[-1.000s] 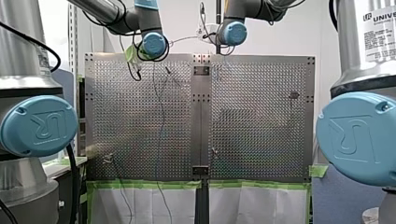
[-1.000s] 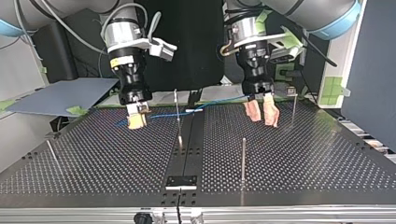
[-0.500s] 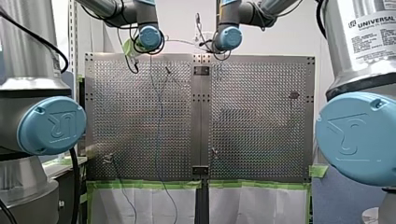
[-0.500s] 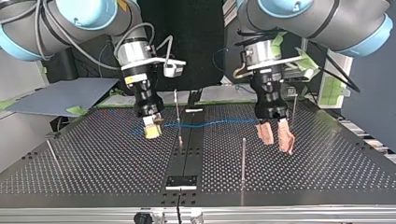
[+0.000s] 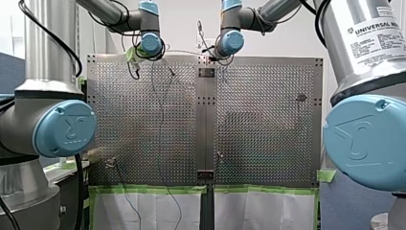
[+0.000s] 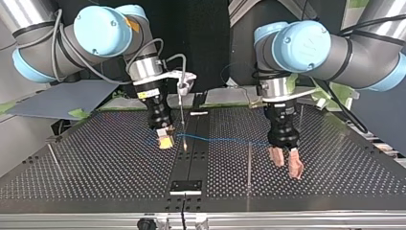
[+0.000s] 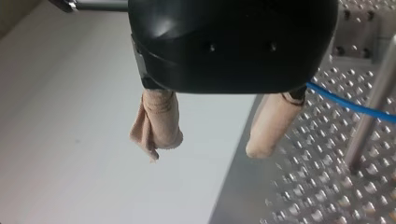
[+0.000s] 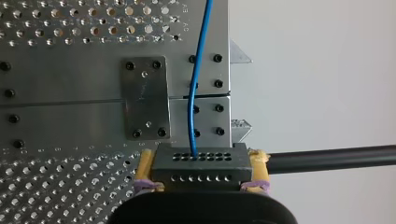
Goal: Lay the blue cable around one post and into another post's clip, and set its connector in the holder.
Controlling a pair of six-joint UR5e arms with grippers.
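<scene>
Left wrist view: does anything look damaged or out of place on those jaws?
Yes. On my left gripper, one beige pad is crumpled, with a loose frayed flap at its tip; the other pad is smooth. The jaws stand open with nothing between them.

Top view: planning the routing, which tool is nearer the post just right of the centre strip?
Left. My left tool hangs open just right of the post in that view; my right tool, shut on the connector, is across the centre strip.
</scene>
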